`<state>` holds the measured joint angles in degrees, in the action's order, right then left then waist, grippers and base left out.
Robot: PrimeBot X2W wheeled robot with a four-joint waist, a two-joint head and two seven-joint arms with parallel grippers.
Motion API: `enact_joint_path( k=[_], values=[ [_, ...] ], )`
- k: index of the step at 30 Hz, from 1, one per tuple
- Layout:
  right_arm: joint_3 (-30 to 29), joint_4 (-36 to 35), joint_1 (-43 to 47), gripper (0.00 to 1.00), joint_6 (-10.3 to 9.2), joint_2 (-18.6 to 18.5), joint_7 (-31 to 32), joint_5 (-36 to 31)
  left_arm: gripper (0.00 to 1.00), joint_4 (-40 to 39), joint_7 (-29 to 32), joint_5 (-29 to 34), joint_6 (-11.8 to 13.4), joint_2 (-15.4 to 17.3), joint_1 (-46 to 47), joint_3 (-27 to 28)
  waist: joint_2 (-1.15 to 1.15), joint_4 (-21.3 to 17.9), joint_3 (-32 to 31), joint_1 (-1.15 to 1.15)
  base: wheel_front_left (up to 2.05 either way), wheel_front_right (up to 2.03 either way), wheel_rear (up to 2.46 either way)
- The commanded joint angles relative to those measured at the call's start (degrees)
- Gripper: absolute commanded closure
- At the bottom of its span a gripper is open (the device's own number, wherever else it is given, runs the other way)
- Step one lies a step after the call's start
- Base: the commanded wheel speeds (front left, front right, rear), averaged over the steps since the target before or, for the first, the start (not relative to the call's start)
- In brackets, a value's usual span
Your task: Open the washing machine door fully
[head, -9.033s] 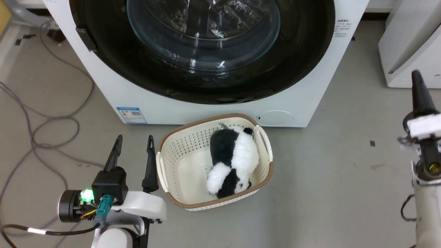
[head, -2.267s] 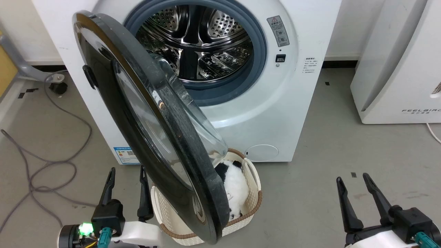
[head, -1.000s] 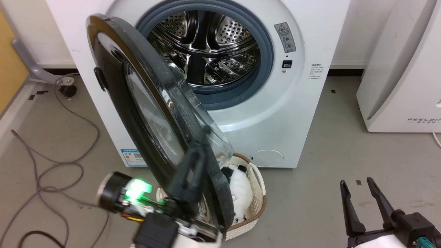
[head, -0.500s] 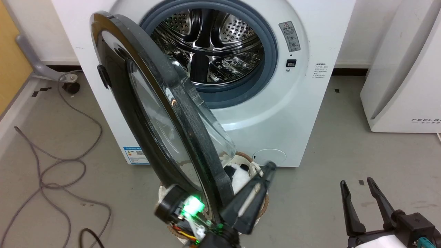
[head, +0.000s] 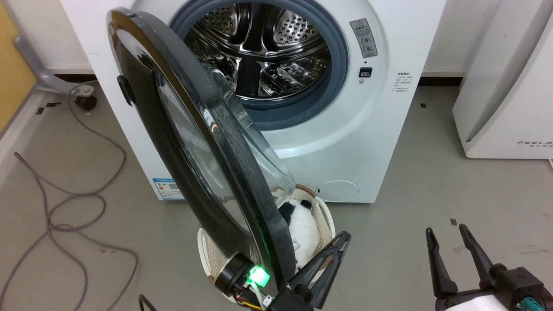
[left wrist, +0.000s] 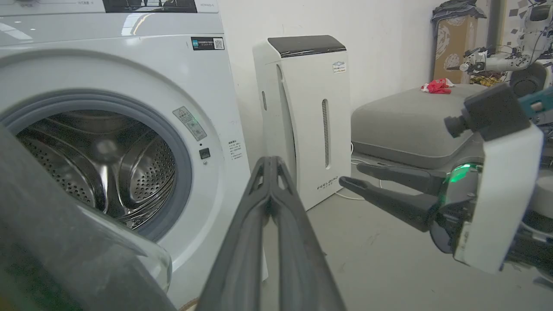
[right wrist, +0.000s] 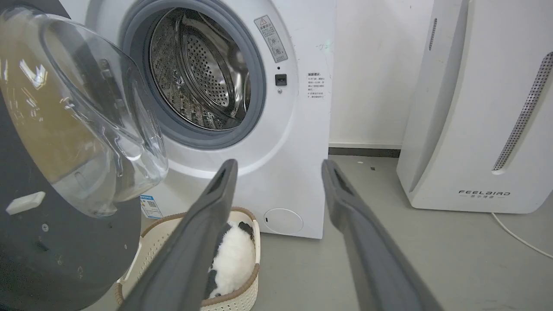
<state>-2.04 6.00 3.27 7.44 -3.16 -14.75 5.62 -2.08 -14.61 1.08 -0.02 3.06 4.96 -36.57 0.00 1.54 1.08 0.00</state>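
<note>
The white washing machine (head: 345, 142) stands ahead with its steel drum (head: 259, 43) exposed. Its glossy black door (head: 173, 142) hangs about half open, hinged on the left, its rim edge-on toward me and the glass bowl (right wrist: 86, 116) bulging to the right. My left gripper (head: 344, 237) is shut and empty, low beside the door's bottom rim on the inner side, fingers pointing up and right. Whether its wrist touches the rim, I cannot tell. The left wrist view shows the same shut fingertips (left wrist: 271, 160). My right gripper (head: 445, 233) stands open and empty at the lower right, apart from the door.
A cream basket (head: 325, 216) holding a black-and-white plush (head: 302, 229) sits on the floor under the door's lower edge. A white FEELBIRD appliance (head: 505, 86) stands to the right. Loose cables (head: 65, 207) lie on the left floor. Bare grey floor lies between the washer and my right gripper.
The door, shut nine seconds ago, now hangs half open. My left gripper has passed from the door's outer side under its rim to the inner side. The right gripper has moved sideways, dropped a little and opened since the door was shut.
</note>
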Motion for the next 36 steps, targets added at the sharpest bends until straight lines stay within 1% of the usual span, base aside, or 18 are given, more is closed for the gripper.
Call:
enact_joint_path(
  k=[1, 9, 18, 26, 36],
  values=[
    [-0.05, 0.15, -0.22, 0.00, 0.05, 0.28, -0.25, 0.23, 1.00, 0.51, -0.18, -0.27, 0.31, 0.07, 0.41, 0.20, 0.00, 0.01, 0.11, 0.00, 0.00, 0.00, 0.00],
    [0.08, 0.62, -0.75, 0.00, 0.05, 0.28, -0.25, 0.07, 1.00, 7.51, -0.35, -2.36, 2.22, -0.05, 2.38, 1.32, 0.00, 0.28, 0.71, 0.00, 0.00, 0.00, 0.00],
    [-0.05, 1.09, -0.59, 0.00, 0.05, 0.28, -0.25, 0.00, 1.00, 9.06, -0.38, -3.25, 3.09, 0.28, 2.63, 2.23, 0.00, 3.12, 0.61, 0.00, 0.00, 0.00, 0.00],
    [0.26, 1.52, 0.08, 0.00, 0.05, 0.28, -0.25, 0.82, 1.00, 8.27, -0.39, -3.17, 2.70, 0.66, 1.68, 0.84, 0.00, 7.80, -0.17, 0.00, 0.00, 0.00, 0.00],
    [0.62, 1.46, 0.47, 0.00, 0.05, 0.28, -0.25, 1.57, 1.00, 7.19, -0.39, -3.14, 3.06, 1.73, -0.43, -0.42, 0.00, 14.69, -0.75, 0.00, 0.00, 0.00, 0.00]
  ],
)
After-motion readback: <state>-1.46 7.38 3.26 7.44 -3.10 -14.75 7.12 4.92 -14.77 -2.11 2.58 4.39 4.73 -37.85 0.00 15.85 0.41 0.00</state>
